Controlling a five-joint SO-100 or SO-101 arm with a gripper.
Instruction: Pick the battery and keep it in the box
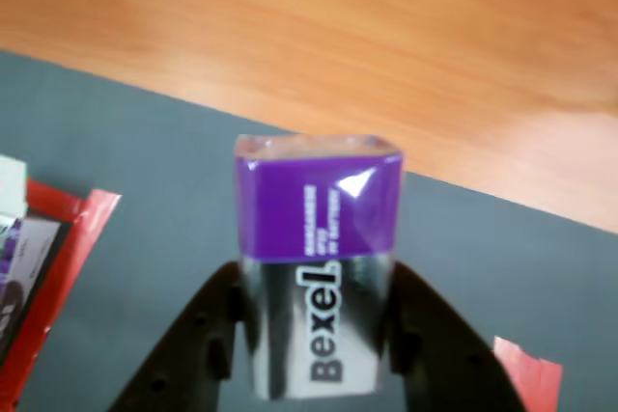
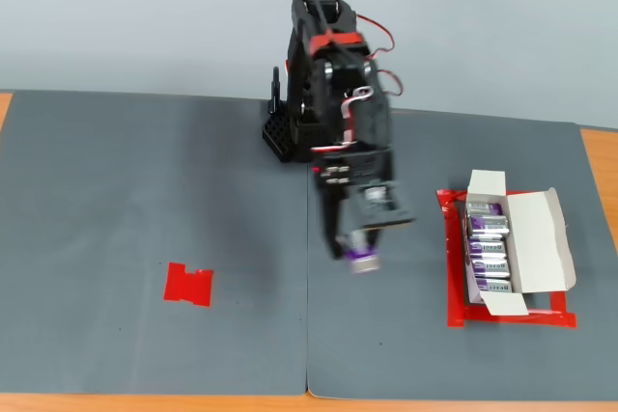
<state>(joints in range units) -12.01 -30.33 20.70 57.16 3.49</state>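
Grey matting (image 2: 145, 238) covers your wooden worktop (image 1: 386, 36), with a pale wall behind the arm. Your hand (image 1: 314, 335) is clenched on the battery (image 1: 317, 258): in the wrist view its black fingers (image 1: 208, 335) press both sides of the silver lower half, purple band uppermost. In the fixed view the battery (image 2: 361, 256) hangs above the mat, between the red tape patch (image 2: 188, 285) at left and the box (image 2: 536, 238) at right. The box lies open on a red patch, holding a row of similar batteries (image 2: 489, 248).
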